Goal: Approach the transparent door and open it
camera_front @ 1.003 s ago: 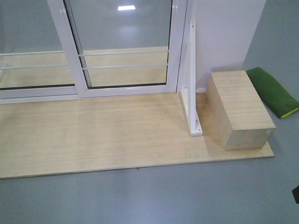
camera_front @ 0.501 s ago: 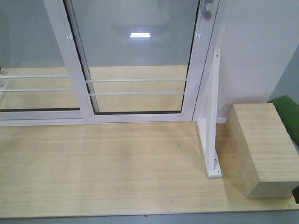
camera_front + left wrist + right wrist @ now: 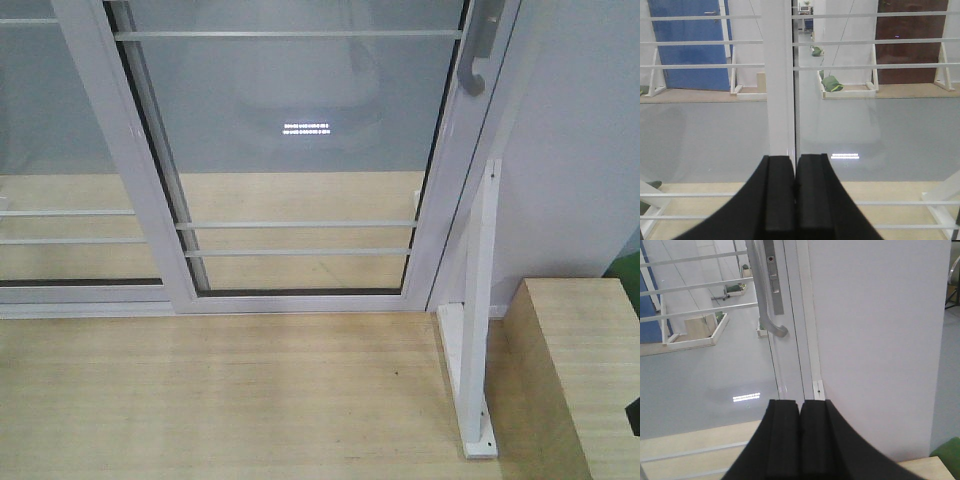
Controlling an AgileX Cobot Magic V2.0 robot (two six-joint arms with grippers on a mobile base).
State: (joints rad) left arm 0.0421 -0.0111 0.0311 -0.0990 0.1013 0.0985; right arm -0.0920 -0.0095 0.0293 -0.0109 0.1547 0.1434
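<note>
Closer than half a second ago: transparent door (image 3: pixel 300 140) fills more of the front view, more of its grey handle (image 3: pixel 476 55) shows at top right, and the wooden box (image 3: pixel 575 370) has slid further off the right edge. Door is shut, its handle stile against the white frame beside the wall (image 3: pixel 590 150). Handle-less panel (image 3: pixel 60 140) sits left of it, the stiles overlapping. White bracket (image 3: pixel 478 330) stands on the wooden platform (image 3: pixel 250 400) between door and box. Handle top is cut off by the frame edge. Small dark shape at the right edge, can't tell what. No arms visible in this view.

Left wrist view: left fingers (image 3: pixel 779 195) pressed together, no gap, holding nothing, touching nothing. They point at a white stile (image 3: pixel 777 75) with glass and thin white bars on both sides; can't tell which panel it belongs to. Blue door (image 3: pixel 687 45), brown door (image 3: pixel 910 40) and a green cushion (image 3: pixel 831 83) show through the glass, well beyond.

Right wrist view: right fingers (image 3: pixel 784 440) also fully together, empty. Handle curves out above and left of them, apart, no contact; its top is cropped. Frame and wall lie straight ahead. Green patch (image 3: pixel 950 452) in the bottom right corner is mostly cut off.
</note>
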